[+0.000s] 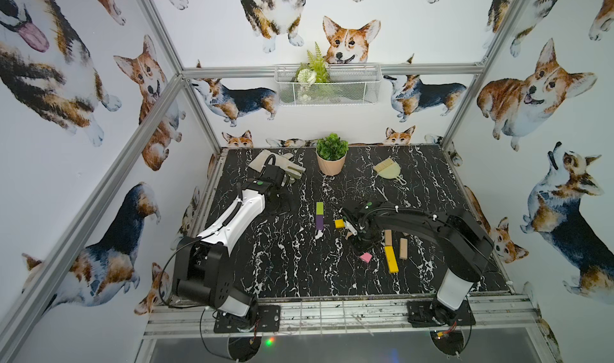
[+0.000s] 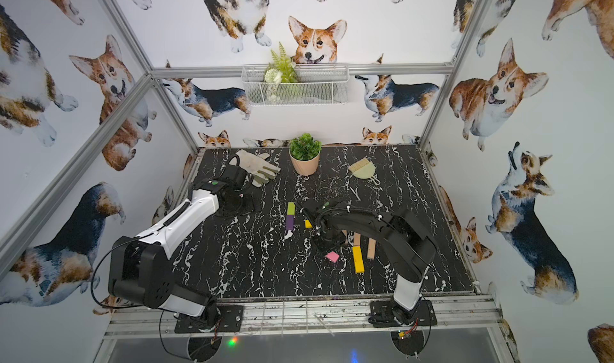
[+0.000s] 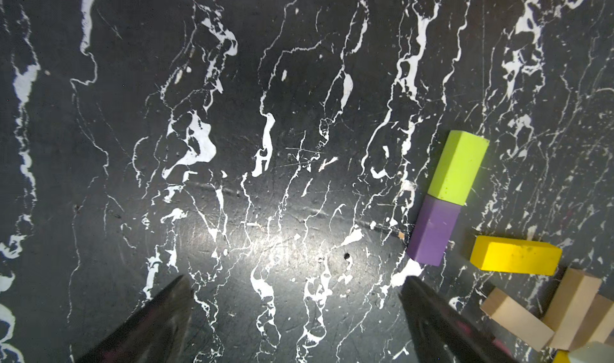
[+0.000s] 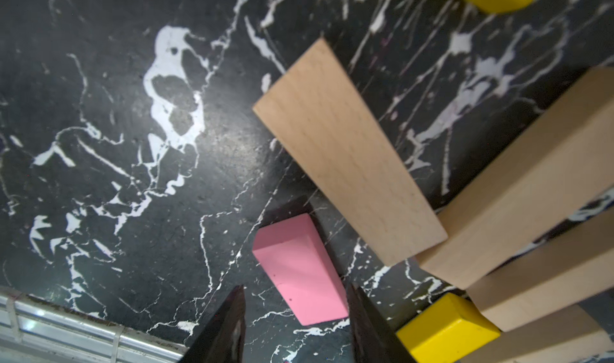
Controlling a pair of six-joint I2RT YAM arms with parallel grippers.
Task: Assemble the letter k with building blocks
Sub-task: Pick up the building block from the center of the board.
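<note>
A green block (image 1: 319,207) and a purple block (image 1: 319,221) lie end to end in a straight line mid-table. A short yellow block (image 1: 339,223) sits just right of the purple one. Further right lie tan blocks (image 1: 388,237), a long yellow block (image 1: 391,259) and a pink block (image 1: 365,257). My right gripper (image 4: 296,286) hangs open just over the pink block (image 4: 299,271), which rests on the table past its fingertips. My left gripper (image 3: 295,278) stands wide open over bare table, left of the purple block (image 3: 433,231); it holds nothing.
At the back of the black marble table (image 1: 285,265) stand a potted plant (image 1: 331,158), a work glove (image 1: 275,165) and a hand brush with dustpan (image 1: 388,170). A wire basket (image 1: 327,84) hangs on the back wall. A metal rail (image 1: 332,311) runs along the front edge.
</note>
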